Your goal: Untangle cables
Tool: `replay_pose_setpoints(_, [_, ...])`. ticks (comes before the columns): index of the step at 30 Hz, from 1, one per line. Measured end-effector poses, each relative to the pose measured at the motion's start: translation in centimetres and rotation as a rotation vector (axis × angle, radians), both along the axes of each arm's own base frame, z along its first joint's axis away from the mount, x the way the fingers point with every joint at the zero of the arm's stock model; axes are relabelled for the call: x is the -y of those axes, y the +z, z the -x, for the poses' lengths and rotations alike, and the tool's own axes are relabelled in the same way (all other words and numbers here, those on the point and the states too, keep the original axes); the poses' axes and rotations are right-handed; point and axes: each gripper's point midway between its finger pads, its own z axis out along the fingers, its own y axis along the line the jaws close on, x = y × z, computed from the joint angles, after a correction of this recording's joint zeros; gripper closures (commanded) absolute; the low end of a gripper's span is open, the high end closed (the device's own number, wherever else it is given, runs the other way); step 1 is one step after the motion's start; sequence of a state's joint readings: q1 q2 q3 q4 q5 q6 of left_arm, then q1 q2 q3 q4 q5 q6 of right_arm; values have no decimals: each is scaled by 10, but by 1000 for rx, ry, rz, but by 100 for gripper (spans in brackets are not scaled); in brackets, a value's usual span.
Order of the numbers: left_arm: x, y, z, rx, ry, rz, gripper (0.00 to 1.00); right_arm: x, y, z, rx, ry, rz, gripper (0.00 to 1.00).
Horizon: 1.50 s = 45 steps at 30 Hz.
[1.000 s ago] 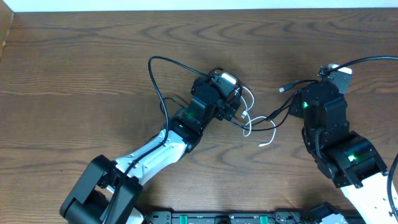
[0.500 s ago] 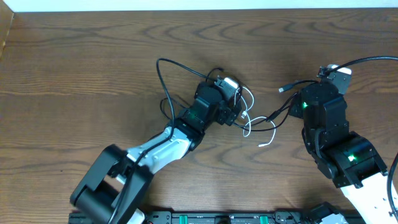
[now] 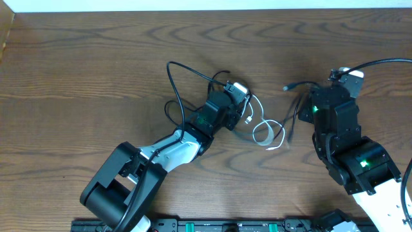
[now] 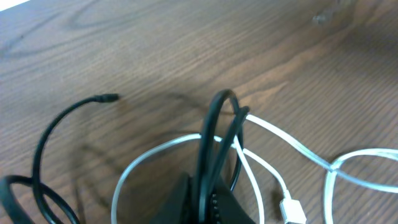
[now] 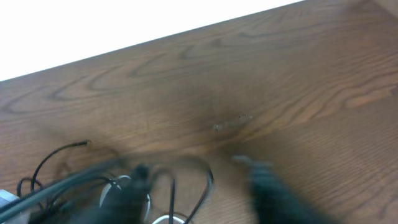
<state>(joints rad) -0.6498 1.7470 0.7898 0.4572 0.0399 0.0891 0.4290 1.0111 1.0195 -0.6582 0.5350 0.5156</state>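
A long black cable (image 3: pixel 172 90) loops over the table's middle, and one plug end (image 3: pixel 288 87) lies near the right arm. The shorter white cable (image 3: pixel 261 132) curls beside it, its white plug (image 4: pixel 292 210) lying flat. My left gripper (image 3: pixel 239 109) is in the tangle. In the left wrist view this gripper (image 4: pixel 211 186) is shut on a doubled loop of the black cable (image 4: pixel 208 134), which rises from between the jaws. My right gripper (image 5: pixel 193 168) is blurred, with its fingers apart. Loose black strands (image 5: pixel 208 180) hang between those fingers, touching neither.
The dark wooden table (image 3: pixel 77 58) runs to a pale edge at the far side. Thicker black arm cables (image 3: pixel 380 63) arc over the right arm. A dark rail (image 3: pixel 225 225) lines the near edge.
My left gripper pushed further into the tangle and shut on the black cable. My right gripper opened and let go of the black cable, which slumped towards the white one.
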Motion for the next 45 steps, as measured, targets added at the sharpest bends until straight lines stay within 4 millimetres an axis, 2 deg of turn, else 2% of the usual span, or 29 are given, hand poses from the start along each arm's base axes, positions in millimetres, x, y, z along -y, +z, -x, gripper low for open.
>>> replay_pose_setpoints(6, [5, 17, -6, 55, -2, 44, 92, 8, -3, 4, -18, -29, 33, 1])
replay_pose_setpoints(9, [6, 39, -7, 96, -3, 74, 93, 12, -3, 5, -21, -48, 52, 1])
replay_pose_setpoints(12, [5, 88, -5, 183, -6, 140, 93, 14, -4, 5, -23, -59, 62, 1])
replay_pose_setpoints(14, [1, 134, 1, 270, -11, 195, 93, 15, -7, 3, -33, -64, 72, 1])
replay_pose_setpoints(15, [-4, 164, 7, 327, -12, 233, 92, 14, -10, 2, -42, -65, 78, 1])
replay_pose_setpoints(18, [-19, 226, 26, 447, -15, 309, 92, 12, -22, -4, -81, -67, 100, 1])
replay_pose_setpoints(21, [-37, 274, 50, 544, -19, 358, 93, 8, -39, -10, -136, -60, 122, 1])
replay_pose_setpoints(23, [-47, 294, 64, 585, -20, 376, 93, 2, -52, -15, -172, -42, 122, 1])
replay_pose_setpoints(25, [-55, 303, 74, 601, -22, 377, 93, -8, -63, -22, -201, -5, 105, 1])
replay_pose_setpoints(28, [-62, 303, 83, 586, -23, 361, 93, -30, -75, -32, -224, 90, 60, 1])
replay_pose_setpoints(30, [-61, 290, 82, 544, -26, 326, 93, -51, -77, -39, -220, 195, 13, 1])
replay_pose_setpoints(31, [-61, 288, 82, 538, -26, 322, 93, -55, -77, -39, -219, 212, 7, 1])
replay_pose_setpoints(34, [-57, 271, 76, 496, -31, 282, 93, -82, -71, -42, -195, 361, -38, 1])
replay_pose_setpoints(39, [-49, 251, 66, 468, -42, 224, 93, -124, -74, -24, -224, 620, -32, 1])
replay_pose_setpoints(42, [-49, 246, 63, 467, -43, 205, 92, -136, -82, -8, -268, 734, 16, 1])
replay_pose_setpoints(45, [-58, 248, 56, 478, -13, 198, 92, -138, -89, 1, -302, 800, 58, 1])
